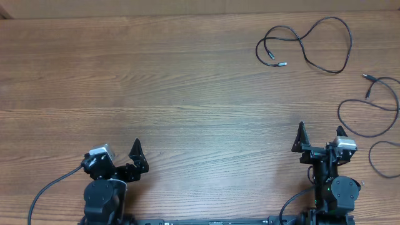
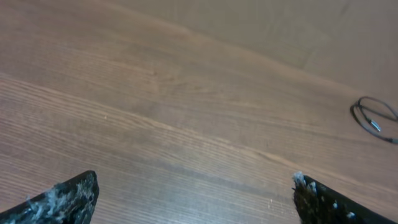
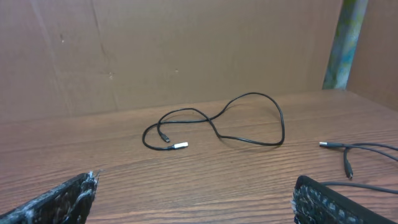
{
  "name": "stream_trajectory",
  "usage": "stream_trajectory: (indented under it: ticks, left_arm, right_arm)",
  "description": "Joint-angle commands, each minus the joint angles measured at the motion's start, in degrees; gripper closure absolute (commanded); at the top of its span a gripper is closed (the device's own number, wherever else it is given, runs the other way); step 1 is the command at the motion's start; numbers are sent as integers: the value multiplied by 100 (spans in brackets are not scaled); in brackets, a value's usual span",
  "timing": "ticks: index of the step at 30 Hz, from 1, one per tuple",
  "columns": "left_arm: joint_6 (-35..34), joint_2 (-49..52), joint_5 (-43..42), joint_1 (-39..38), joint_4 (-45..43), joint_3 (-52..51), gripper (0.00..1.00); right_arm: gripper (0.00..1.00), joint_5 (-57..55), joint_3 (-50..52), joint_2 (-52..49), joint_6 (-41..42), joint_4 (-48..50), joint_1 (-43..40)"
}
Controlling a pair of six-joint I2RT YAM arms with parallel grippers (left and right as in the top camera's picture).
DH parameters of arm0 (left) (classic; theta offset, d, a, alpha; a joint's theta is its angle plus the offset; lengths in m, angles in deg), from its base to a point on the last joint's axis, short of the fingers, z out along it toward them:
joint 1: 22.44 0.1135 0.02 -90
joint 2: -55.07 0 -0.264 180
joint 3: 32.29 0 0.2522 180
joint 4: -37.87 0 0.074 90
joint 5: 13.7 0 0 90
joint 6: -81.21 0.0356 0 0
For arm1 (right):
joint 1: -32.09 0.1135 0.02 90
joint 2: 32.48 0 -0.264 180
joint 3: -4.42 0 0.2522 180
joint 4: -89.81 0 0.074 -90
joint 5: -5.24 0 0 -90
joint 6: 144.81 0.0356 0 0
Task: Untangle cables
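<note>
Both wide open, nothing held: left gripper (image 1: 117,159) sits well off to the left of the right gripper (image 1: 320,142), over bare table (image 1: 187,94). Both cords lie on the right gripper's side. Looped cable (image 1: 349,44) is well ahead of it and crosses itself twice. 2nd cable (image 1: 342,119) is just beside it on the outer side, running off-frame. The two look apart. Next prob. the right arm's job: take the looped cable near a plug end, pinch low, draw it slowly away from the crossings w/o dragging the 2nd.
</note>
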Motion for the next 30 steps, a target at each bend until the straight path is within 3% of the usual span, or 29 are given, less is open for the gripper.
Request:
stream_trajectory:
  ticks: [1, 9, 16, 21, 26, 30]
  left_arm:
    - [-79, -229, 232, 11, -299, -330, 1]
    - [-66, -245, 649, 11, -1827, -1043, 1]
    - [201, -245, 719, 11, -2262, -1222, 0]
    - [203, -245, 916, 9, -3152, -1517, 0]
    - [656, -245, 811, 9, -2983, -1510, 0]
    - [1676, -245, 162, 9, -2796, -1506, 0]
  right_arm:
    - [0, 35, 59, 68, -22, 33, 24]
    - [0, 35, 59, 68, -22, 33, 24]
    - [0, 33, 59, 68, -22, 33, 24]
    - [0, 35, 59, 68, -22, 33, 24]
    - [0, 33, 59, 68, -22, 33, 24]
    - [0, 35, 59, 68, -22, 33, 24]
